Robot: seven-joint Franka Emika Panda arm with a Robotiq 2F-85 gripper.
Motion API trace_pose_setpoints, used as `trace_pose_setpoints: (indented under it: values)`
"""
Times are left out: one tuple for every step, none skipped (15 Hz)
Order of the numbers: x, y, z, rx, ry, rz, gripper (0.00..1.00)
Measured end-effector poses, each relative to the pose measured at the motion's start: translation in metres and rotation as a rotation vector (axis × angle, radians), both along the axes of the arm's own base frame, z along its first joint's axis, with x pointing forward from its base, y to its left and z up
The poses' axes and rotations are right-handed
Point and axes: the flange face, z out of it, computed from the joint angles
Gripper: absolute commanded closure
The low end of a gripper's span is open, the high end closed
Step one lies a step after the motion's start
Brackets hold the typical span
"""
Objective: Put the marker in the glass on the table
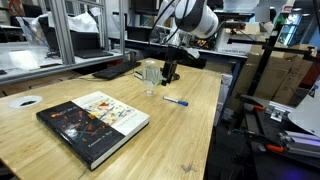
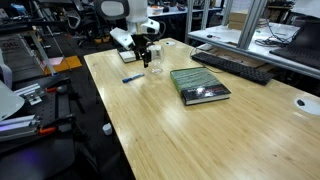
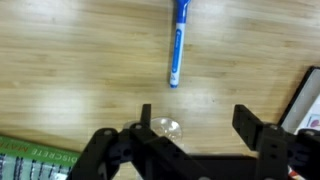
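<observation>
A blue and white marker [image 3: 178, 42] lies flat on the wooden table; it also shows in both exterior views [image 1: 175, 100] [image 2: 132, 79]. A clear glass [image 1: 150, 77] stands upright on the table near it, also visible in an exterior view [image 2: 156, 65] and at the wrist view's lower edge by one finger [image 3: 163, 128]. My gripper [image 3: 196, 118] [image 1: 171, 72] [image 2: 144, 56] is open and empty, hovering over bare table between glass and marker. In both exterior views it hangs just beside the glass.
A large book [image 1: 93, 118] [image 2: 199, 85] lies on the table [image 1: 190, 135] toward the front. A keyboard [image 2: 232, 64] and a dark flat device [image 1: 116, 69] lie at the far edges. Red-handled tools [image 2: 40, 92] sit on a bench beside the table.
</observation>
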Motion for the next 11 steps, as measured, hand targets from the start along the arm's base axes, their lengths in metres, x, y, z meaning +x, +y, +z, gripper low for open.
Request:
trace_pose_setpoints:
  values:
    - [0.003,0.001,0.011,-0.013,-0.020,0.007,0.00]
    - [0.005,0.002,0.025,-0.029,-0.043,0.018,0.00]
    - [0.007,0.003,0.043,-0.047,-0.069,0.029,0.00]
    - [0.008,0.003,0.062,-0.065,-0.096,0.039,0.00]
    - [0.008,0.004,0.083,-0.082,-0.124,0.049,0.00]
    - [0.006,0.004,0.105,-0.098,-0.149,0.060,0.00]
    - [0.004,0.004,0.127,-0.113,-0.175,0.071,0.00]
    - [0.001,0.004,0.149,-0.127,-0.198,0.083,0.00]
    - [-0.002,0.004,0.170,-0.140,-0.221,0.096,0.00]
    - [-0.005,0.005,0.190,-0.156,-0.242,0.109,0.00]
    - [-0.009,0.006,0.208,-0.170,-0.262,0.120,0.00]
